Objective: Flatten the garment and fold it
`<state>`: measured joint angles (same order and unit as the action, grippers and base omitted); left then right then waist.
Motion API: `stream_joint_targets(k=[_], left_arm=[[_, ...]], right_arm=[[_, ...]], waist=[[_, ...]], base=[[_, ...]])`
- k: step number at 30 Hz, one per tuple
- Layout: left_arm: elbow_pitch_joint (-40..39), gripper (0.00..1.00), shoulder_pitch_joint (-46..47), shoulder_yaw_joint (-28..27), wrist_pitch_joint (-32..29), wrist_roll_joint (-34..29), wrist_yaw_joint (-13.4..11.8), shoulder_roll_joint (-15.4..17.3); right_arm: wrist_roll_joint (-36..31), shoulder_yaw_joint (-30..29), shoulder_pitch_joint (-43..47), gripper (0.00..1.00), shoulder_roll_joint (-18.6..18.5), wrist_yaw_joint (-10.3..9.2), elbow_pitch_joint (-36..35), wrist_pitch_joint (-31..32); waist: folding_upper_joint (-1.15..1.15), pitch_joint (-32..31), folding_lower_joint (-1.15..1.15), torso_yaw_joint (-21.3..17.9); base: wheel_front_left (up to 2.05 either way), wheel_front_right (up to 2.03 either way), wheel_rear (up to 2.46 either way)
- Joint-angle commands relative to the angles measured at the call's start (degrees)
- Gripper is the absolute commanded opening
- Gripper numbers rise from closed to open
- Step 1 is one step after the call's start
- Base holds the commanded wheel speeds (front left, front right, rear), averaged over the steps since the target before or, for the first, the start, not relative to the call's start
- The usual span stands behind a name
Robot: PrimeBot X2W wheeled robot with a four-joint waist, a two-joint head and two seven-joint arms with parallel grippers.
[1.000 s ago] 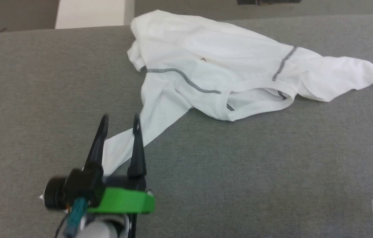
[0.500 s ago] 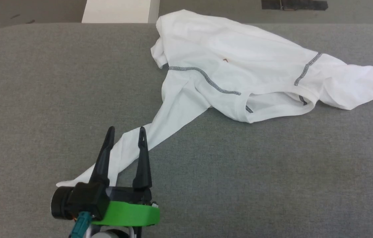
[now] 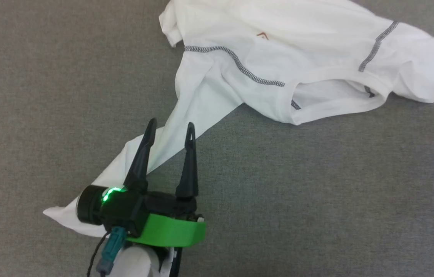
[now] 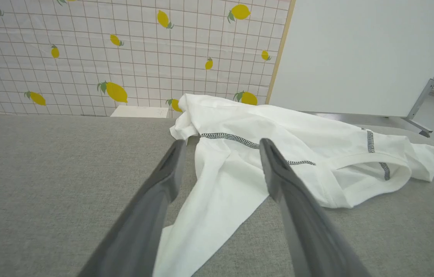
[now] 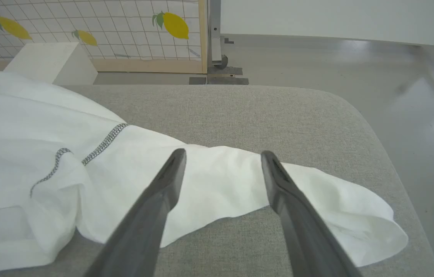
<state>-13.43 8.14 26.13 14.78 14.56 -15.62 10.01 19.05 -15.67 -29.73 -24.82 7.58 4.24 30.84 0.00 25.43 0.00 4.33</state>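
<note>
Head view: shirt lies crumpled on the grey counter; left claw gapes wide over the shirt's long trailing end; right claw, out of this view, spreads wide over the shirt's opposite end.

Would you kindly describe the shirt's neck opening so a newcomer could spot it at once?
On the grey table lies a crumpled white T-shirt. Along its near edge gapes the neck opening: the only banded loop, grey zigzag seams meeting both ends.

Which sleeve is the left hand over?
The near sleeve, stretched out toward the robot: it runs between the open fingers of the left hand. The far sleeve trails off right, clear of it.
</note>
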Motion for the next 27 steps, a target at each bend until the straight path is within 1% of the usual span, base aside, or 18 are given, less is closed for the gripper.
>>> stream_joint_targets(k=[1, 6, 10, 13, 14, 15, 20, 22, 27], left_arm=[[0.3, 1.0, 1.3, 0.0, 0.2, -1.0, 0.6, -0.7], [1.3, 1.0, 2.0, 0.3, 0.2, -1.9, 1.9, -2.1], [1.2, 1.0, 2.1, 0.1, 0.2, -2.6, 2.4, -2.7], [1.0, 1.0, 1.9, -0.2, 0.2, -3.1, 2.6, -3.1], [1.0, 1.0, 1.8, -0.3, 0.2, -3.1, 2.7, -3.2], [1.0, 1.0, 1.8, -0.5, 0.2, -3.2, 2.8, -3.3], [1.2, 1.0, 1.0, -1.0, 0.2, -3.4, 3.1, -4.0], [1.2, 1.0, 0.8, -1.1, 0.2, -3.5, 3.4, -4.2], [0.9, 1.0, 0.3, -1.4, 0.2, -3.8, 4.0, -4.6]], right_arm=[[-0.9, -0.4, -1.8, 1.0, -0.9, -0.09, 1.7, 1.0], [-4.3, -1.5, -4.0, 1.0, -2.3, -0.09, 9.2, 4.4], [-5.6, -3.1, -5.1, 1.0, -1.7, -0.09, 13.9, 7.8], [-6.1, -3.5, -5.6, 1.0, -1.1, -0.09, 15.7, 9.1], [-6.4, -3.9, -5.8, 0.59, -1.1, -0.09, 15.9, 8.9], [-7.0, -4.3, -6.1, 0.0, -1.2, -0.09, 16.0, 8.5], [-8.2, -6.7, -7.7, 0.0, -2.1, -0.09, 15.2, 6.0], [-8.7, -8.1, -8.5, 0.0, -3.4, -0.09, 14.5, 4.3], [-13.4, -12.4, -10.0, 0.0, -8.5, -0.09, 14.2, -1.0]], waist=[[0.0, 3.1, 0.0, 1.2], [0.0, 4.5, 0.0, 3.4], [0.0, 5.4, 0.0, 4.8], [0.0, 5.7, 0.0, 5.3], [0.0, 5.7, 0.0, 5.4], [0.0, 5.5, 0.0, 5.5], [0.0, 4.2, 0.0, 5.4], [0.0, 3.7, 0.0, 5.5], [0.0, 3.1, 0.0, 6.0]], base=[[0.0, 0.0, 0.0], [0.0, 0.0, 0.0], [0.0, 0.0, 0.0], [0.0, 0.0, 0.0], [0.0, 0.0, 0.0], [0.0, 0.0, 0.0], [0.0, 0.0, 0.0], [0.0, 0.0, 0.0], [0.0, 0.0, 0.0]])
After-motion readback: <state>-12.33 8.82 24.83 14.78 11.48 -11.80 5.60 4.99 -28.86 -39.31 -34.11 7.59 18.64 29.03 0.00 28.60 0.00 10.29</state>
